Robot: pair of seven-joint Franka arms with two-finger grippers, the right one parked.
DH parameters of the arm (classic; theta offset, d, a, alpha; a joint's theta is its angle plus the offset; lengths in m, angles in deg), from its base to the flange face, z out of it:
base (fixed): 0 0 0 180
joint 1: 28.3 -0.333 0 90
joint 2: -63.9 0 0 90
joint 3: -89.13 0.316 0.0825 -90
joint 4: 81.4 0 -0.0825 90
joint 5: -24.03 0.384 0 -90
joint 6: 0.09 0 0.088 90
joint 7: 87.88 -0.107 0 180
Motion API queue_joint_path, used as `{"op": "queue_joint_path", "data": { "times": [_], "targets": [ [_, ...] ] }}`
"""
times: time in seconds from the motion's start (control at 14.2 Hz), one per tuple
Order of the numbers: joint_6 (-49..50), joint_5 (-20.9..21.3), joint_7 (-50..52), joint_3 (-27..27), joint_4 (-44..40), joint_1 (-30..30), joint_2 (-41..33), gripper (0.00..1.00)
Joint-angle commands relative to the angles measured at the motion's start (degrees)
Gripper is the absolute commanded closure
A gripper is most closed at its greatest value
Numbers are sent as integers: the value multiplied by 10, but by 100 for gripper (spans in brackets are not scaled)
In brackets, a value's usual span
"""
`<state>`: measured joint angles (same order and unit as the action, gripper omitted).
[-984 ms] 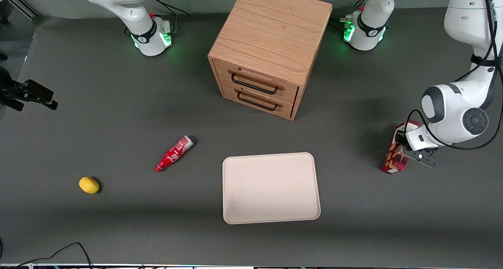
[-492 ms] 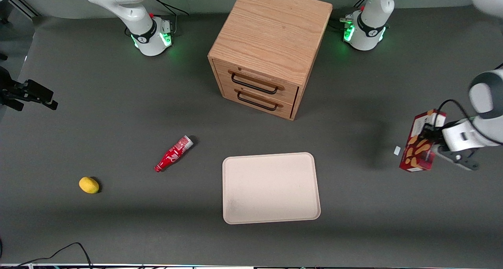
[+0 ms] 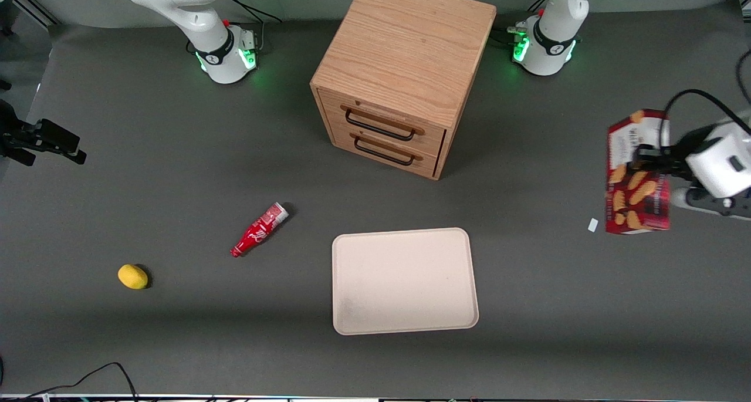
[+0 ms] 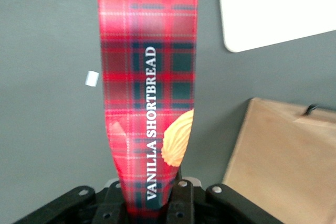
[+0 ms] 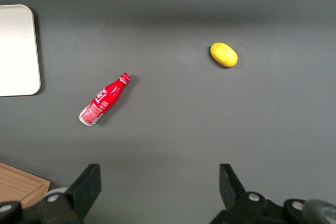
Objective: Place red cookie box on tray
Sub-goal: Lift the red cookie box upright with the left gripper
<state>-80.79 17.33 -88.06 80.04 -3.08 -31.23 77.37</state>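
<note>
One box matters here, and it is now airborne: the red cookie box (image 3: 636, 176) hangs clear of the desk near the working arm's end, whereas a second ago it was tilted and just coming up off the surface with the gripper already closed on it. Half a second ago it was already well off the desk; now it sits higher and has swung round, its cookie-printed face turned toward the front camera. The gripper (image 3: 651, 158) clamps it by the upper part, and the wrist view shows the jaws closed on the narrow tartan side (image 4: 149, 103), with the box hanging straight out from them.

A small white scrap (image 3: 592, 225) lies on the desk where the box stood, uncovered by the lift.

Grasp and lift look done, so what remains, I judge, is the carry toward the tray (image 3: 405, 280), which lies well apart from the box, near the middle of the desk's front edge, with nothing on it. The wooden drawer cabinet (image 3: 405, 73) stands farther from the front camera than the tray and off the likely path. The red bottle (image 3: 259, 230) and lemon (image 3: 132, 276) lie toward the parked arm's end, unmoved.
</note>
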Motion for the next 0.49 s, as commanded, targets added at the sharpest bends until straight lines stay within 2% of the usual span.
{"op": "queue_joint_path", "data": {
  "times": [0.0,0.14,0.28,0.42],
  "targets": [
    [-33,1,151,-79,-20,3,28,100],
    [-97,4,223,-120,-13,9,51,100],
    [-167,13,277,-129,-12,41,87,100],
    [-233,61,330,-130,-12,74,137,100]
  ]
}}
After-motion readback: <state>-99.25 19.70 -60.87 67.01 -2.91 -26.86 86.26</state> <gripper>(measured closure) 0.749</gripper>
